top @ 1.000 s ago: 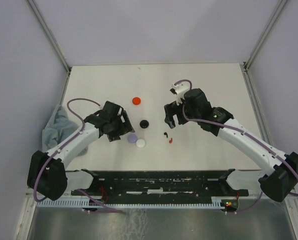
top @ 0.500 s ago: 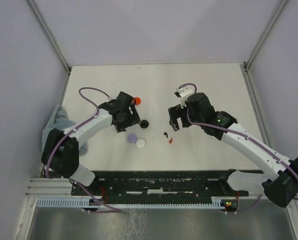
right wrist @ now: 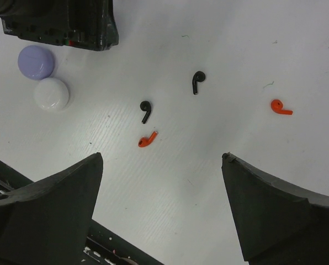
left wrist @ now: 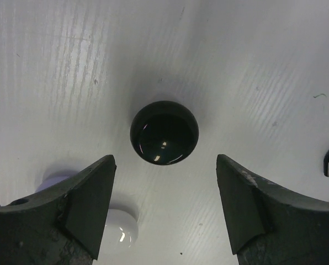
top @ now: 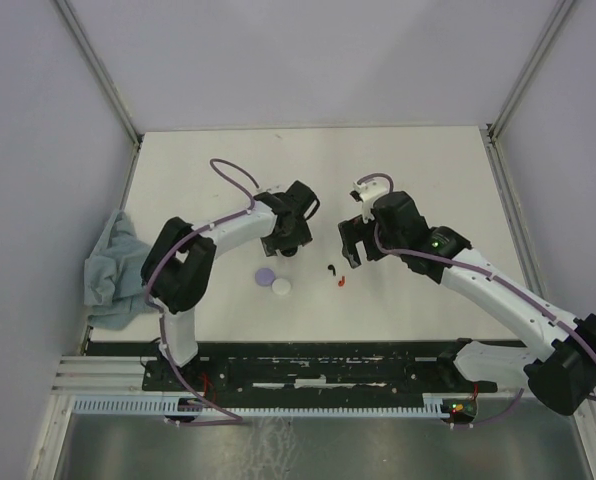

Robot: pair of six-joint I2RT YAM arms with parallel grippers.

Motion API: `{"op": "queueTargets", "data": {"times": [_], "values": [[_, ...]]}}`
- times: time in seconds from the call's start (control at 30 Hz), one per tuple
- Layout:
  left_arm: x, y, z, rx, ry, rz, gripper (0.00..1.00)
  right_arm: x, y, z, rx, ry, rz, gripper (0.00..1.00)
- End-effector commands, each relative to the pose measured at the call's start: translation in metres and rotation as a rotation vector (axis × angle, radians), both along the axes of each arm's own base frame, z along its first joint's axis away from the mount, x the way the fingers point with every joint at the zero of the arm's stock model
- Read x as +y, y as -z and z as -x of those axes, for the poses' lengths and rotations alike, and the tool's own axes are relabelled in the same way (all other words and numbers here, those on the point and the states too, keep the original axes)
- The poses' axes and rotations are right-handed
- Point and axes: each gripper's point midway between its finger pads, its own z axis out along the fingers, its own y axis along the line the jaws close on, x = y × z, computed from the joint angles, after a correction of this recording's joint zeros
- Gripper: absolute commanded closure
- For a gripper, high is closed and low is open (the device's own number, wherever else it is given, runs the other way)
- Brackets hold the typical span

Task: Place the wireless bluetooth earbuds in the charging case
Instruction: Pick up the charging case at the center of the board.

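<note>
Earbuds (right wrist: pixel 146 110) ahead of right gripper (right wrist: pixel 160 159), jaws wide apart; left gripper (left wrist: pixel 164 161) jaws apart astride black disc (left wrist: pixel 164 132).

A white table (top: pixel 428 170) stands boxed in by plain pale grey walls (top: pixel 308 60) on three sides, with slim metal posts (top: pixel 98 70) rising from its far corners. A crumpled blue-grey cloth (top: pixel 108 270) lies at its left edge. The light is soft and even.

Extended toward centre at left end effector (left wrist: pixel 164 165), jaws parted (aimed straight down); held opposite at right end effector (right wrist: pixel 162 160), jaws spread wide, tilted well off vertical.
</note>
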Motion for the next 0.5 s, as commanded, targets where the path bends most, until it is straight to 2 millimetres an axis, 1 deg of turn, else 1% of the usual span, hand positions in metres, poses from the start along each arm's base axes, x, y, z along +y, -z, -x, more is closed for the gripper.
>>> {"op": "queueTargets", "data": {"times": [0.0,0.27,0.47], "values": [[0.002,0.0,-0.014,-0.042,-0.095,-0.043,0.21,-0.008,-0.008,-0.003,-0.041,0.029,-0.007,0.03],[0.002,0.015,-0.022,-0.036,-0.084,-0.084,0.26,-0.009,-0.006,-0.003,-0.038,0.027,-0.002,0.02],[0.003,0.024,-0.022,-0.03,-0.074,-0.096,0.31,-0.008,-0.005,-0.002,-0.031,0.024,-0.004,0.02]]}}
